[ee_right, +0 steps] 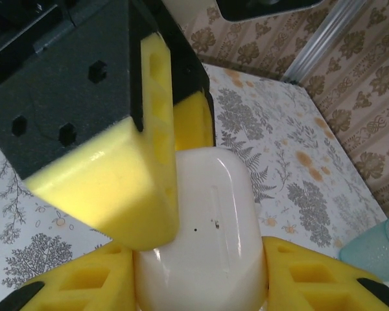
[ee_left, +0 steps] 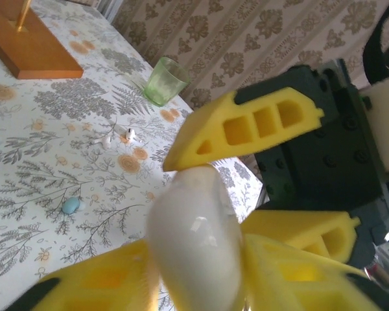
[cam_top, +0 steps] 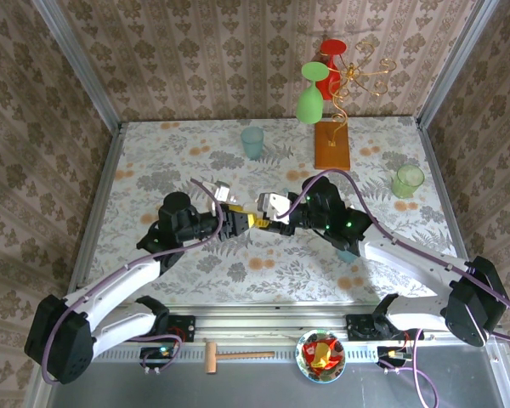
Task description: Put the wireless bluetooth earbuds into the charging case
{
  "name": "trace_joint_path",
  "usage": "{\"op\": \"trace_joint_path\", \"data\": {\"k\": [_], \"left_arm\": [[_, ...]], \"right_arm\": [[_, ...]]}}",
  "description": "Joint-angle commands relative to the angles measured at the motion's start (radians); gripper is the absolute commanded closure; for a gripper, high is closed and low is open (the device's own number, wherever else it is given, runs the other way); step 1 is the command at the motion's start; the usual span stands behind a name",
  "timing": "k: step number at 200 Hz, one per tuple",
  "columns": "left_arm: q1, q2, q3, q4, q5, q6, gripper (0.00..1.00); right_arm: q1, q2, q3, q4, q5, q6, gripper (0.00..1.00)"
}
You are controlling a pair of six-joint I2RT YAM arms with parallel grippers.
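Left gripper (ee_left: 198,265): clenched on the white case (ee_right: 211,220), squeezing it between yellow fingers (ee_left: 91,285). Meets the right gripper (ee_right: 201,272) nose to nose in the air over the middle of the table (cam_top: 153,170), as seen from above.

Right gripper: likewise clamped on the case, from the opposite side. Holds the glossy shell low between its own pads (ee_right: 318,278), with one left finger lying across the shell's upper left in the right wrist view.

Case: off the table, pinched by both tools at once. Cannot tell whether open or closed, with too much of it covered by the fingers.

Earbuds (ee_left: 117,137): two tiny white ones, lying close together on the flowered table, outside the case and well apart from it, on the side toward the green cup (ee_left: 165,81). Blue bud (ee_left: 70,206): loose on the table too, nearer the left wrist camera than the white pair.

Elsewhere, from above: blue cup (cam_top: 252,142) upright near the far edge. Wooden base (cam_top: 332,144) to its right, bearing a gold wire stand (cam_top: 357,76) with a green glass (cam_top: 308,106) and a red glass (cam_top: 331,47) hanging upside down. On the near rail between the arm bases, a mallet (cam_top: 238,355) and a bowl (cam_top: 299,357) of wrapped sweets.
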Motion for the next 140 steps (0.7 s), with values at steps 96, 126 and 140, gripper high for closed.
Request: {"op": "trace_joint_path", "data": {"k": [96,126,140], "left_arm": [[-0.026,-0.122,-0.101,0.112,0.076,0.498,1.00],[-0.057,-0.199,-0.146,0.140,0.148,0.706,1.00],[-0.065,-0.217,-0.161,0.162,0.154,0.749,1.00]], "right_arm": [[-0.104,-0.103,-0.022,-0.015,-0.332,0.142,0.11],[-0.116,-0.108,-0.004,-0.020,-0.367,0.234,0.08],[-0.116,-0.099,0.010,-0.021,-0.367,0.260,0.10]]}}
